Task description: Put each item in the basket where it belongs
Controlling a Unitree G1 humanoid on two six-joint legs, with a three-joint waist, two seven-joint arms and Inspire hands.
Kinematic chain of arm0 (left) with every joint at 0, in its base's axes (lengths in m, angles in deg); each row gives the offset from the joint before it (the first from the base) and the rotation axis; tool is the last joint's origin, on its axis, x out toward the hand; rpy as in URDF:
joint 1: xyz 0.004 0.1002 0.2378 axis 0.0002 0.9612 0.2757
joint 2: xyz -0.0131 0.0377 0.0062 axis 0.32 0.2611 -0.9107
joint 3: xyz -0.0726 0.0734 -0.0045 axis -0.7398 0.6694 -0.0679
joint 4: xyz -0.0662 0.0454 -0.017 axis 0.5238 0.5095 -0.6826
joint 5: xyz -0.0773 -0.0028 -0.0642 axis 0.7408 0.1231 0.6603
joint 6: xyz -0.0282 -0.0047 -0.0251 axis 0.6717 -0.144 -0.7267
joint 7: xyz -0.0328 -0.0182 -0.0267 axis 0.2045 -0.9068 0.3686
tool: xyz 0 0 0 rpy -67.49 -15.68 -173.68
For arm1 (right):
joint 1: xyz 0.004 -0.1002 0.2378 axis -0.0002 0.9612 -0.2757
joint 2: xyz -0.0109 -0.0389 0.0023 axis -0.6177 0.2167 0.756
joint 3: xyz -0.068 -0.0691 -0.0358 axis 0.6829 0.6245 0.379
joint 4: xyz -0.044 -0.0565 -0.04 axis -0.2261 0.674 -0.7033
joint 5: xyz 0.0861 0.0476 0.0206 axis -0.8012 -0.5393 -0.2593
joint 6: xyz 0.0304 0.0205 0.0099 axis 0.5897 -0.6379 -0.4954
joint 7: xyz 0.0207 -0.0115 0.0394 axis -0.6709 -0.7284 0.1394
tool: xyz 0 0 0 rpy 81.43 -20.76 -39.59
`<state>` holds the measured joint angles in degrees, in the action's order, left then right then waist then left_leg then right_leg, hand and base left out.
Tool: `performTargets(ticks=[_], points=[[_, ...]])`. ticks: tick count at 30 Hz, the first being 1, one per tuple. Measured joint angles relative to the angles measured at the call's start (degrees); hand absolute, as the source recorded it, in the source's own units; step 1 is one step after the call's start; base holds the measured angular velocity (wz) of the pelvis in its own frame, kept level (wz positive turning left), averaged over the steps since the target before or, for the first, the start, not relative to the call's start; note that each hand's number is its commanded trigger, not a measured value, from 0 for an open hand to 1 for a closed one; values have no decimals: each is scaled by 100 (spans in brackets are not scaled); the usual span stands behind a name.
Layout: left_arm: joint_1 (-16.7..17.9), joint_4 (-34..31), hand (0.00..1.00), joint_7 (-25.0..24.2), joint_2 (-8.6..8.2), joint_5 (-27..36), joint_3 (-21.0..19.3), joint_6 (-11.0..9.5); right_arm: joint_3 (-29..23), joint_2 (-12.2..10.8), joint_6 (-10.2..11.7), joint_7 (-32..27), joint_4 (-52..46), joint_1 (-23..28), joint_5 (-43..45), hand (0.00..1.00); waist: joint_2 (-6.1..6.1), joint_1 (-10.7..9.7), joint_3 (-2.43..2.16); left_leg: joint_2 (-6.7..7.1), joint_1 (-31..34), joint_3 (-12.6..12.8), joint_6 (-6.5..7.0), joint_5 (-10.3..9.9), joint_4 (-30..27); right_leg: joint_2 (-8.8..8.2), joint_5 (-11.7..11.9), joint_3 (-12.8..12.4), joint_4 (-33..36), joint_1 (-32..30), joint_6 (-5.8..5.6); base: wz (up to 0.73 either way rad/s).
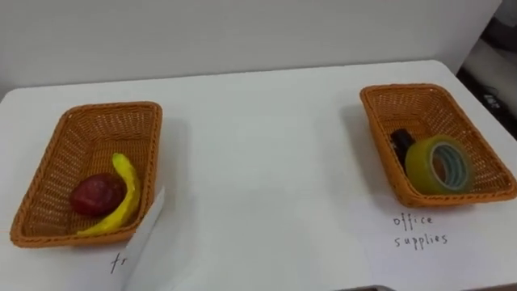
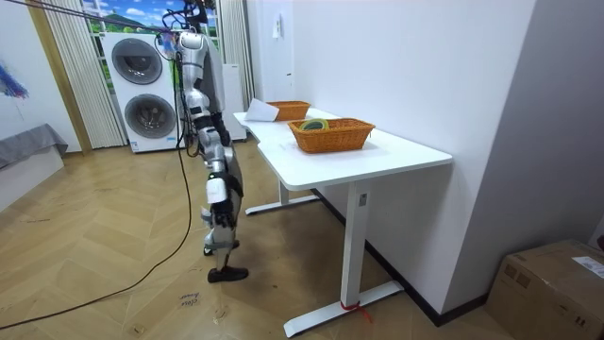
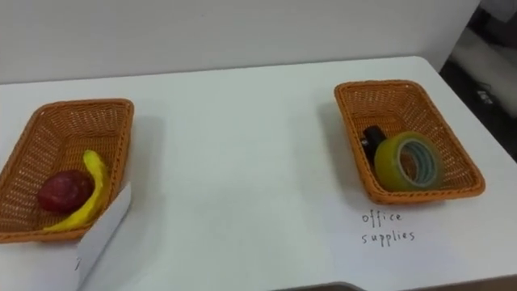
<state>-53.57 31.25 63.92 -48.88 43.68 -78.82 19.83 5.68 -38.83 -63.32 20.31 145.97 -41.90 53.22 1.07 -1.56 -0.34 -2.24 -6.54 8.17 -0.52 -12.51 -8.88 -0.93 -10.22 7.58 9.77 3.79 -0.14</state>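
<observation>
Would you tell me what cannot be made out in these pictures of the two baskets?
- Dark item in the office basket: the tape roll covers its front in both eye views, so its kind is unclear.
- Paper label by the fruit basket: its writing is mostly hidden by the paper's own raised part.
- Banana and apple: in the room view, hidden behind the fruit basket's wall.

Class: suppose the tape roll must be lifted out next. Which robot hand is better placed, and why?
Right, probably. The tape roll sits in the office supplies basket on the robot's right of the table, nearest its right arm; the left would have to reach across.
</observation>
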Motion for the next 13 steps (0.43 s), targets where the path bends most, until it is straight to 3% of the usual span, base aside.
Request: performTargets(ticks=[4, 13], points=[[-110, 21, 0, 15, -13, 1, 230, -6, 428, -41, -44, 469, 77, -216, 1133, 0, -38, 153, 7, 3, 9, -62, 0, 0, -20, -4, 1, 46, -18, 17, 1, 7], [-178, 187, 0, 101, -20, 36, 474, -85, 984, -109, -24, 1069, 76, -337, 1587, 0, -79, 223, 31, 7, 5, -125, -5, -3, 2, 8, 1, 61, -113, 130, 1, 5]])
